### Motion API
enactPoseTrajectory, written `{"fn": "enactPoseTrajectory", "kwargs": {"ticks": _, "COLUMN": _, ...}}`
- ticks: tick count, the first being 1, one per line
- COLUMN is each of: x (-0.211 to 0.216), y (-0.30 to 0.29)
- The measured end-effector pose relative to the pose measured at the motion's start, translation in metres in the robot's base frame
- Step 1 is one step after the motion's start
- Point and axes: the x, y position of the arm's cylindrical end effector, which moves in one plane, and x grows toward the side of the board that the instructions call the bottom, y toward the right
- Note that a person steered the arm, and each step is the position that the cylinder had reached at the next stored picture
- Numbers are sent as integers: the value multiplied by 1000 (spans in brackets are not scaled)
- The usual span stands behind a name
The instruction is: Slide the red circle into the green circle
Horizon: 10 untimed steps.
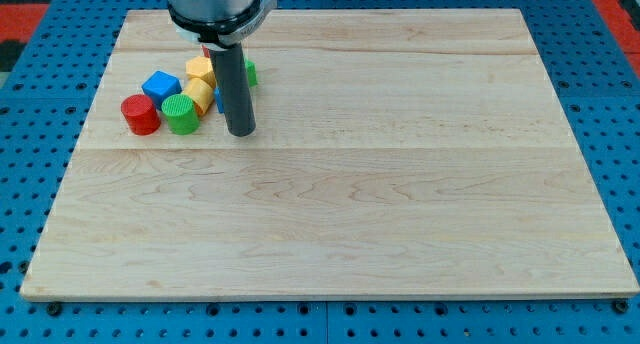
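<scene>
The red circle [140, 115] lies at the view's left on the wooden board [400, 184]. The green circle [181, 114] lies just to its right, touching or nearly touching it. My tip [241, 132] rests on the board to the right of the green circle, about one block's width away from it. The dark rod rises from the tip and hides parts of the blocks behind it.
A blue block [161, 86] sits above the two circles. Two yellow blocks [199, 94] [201, 68] lie to its right. Another green block [251, 74] and bits of a red and a blue block peek out beside the rod.
</scene>
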Motion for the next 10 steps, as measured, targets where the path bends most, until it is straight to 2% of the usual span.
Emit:
{"fn": "enactPoseTrajectory", "kwargs": {"ticks": 5, "x": 6, "y": 14}}
{"fn": "enactPoseTrajectory", "kwargs": {"ticks": 7, "x": 32, "y": 11}}
{"fn": "enactPoseTrajectory", "kwargs": {"ticks": 8, "x": 50, "y": -5}}
{"fn": "enactPoseTrajectory", "kwargs": {"ticks": 10, "x": 23, "y": -108}}
